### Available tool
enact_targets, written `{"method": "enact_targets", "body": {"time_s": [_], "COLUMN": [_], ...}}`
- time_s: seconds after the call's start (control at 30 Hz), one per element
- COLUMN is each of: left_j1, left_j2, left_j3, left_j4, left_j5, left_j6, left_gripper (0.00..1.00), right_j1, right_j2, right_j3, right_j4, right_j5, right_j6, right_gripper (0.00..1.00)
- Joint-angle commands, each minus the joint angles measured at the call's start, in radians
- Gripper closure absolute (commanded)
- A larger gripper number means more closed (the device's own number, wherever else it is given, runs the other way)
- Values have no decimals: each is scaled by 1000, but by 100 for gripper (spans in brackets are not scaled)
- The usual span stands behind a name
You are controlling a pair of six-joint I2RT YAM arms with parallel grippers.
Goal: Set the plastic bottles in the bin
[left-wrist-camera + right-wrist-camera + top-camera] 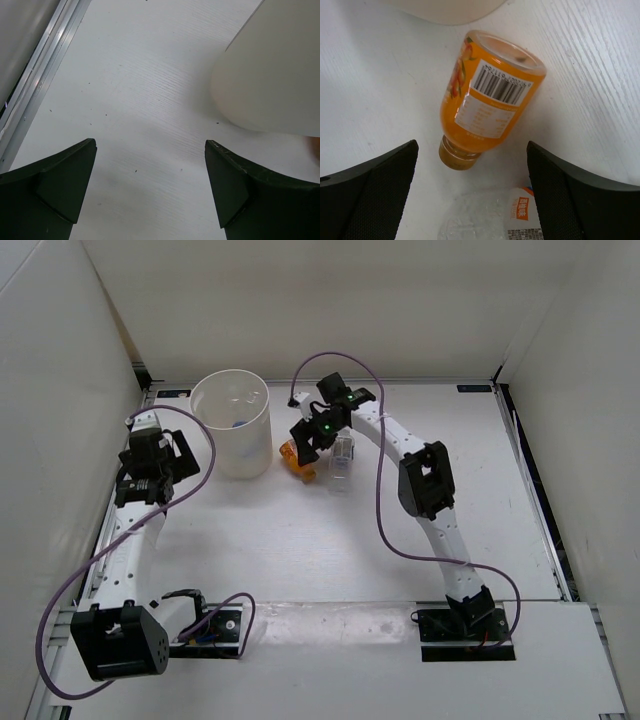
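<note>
From above, the bin (236,456), a tall cream-white cup, stands upright at the far left of the table (300,540). Something blue shows inside it, too small to name. Just right of it lies the orange bottle (291,454), with the clear bottle (343,455) near it. The right gripper (308,443) hangs over the orange bottle.

In the left wrist view, the left gripper (150,150) is spread wide over bare table, and the bin's wall rises ahead to its right.

In the right wrist view, the fingers are spread, holding nothing. The orange bottle lies on its side between them, barcode label up and cap toward the camera. The clear bottle's pale label shows nearer, and the bin's base beyond.
</note>
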Motion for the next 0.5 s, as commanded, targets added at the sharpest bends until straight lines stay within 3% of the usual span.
{"method": "enact_targets", "body": {"time_s": [0.0, 0.47], "left_j1": [13, 14], "left_j2": [3, -8], "left_j3": [12, 28], "left_j4": [18, -45], "left_j5": [28, 40], "left_j6": [-17, -11], "left_gripper": [0, 0], "right_j1": [17, 42], "right_j2": [20, 66], "right_j3": [61, 116], "right_j4": [-26, 10], "right_j5": [-36, -34], "right_j6": [8, 102], "right_gripper": [10, 10]}}
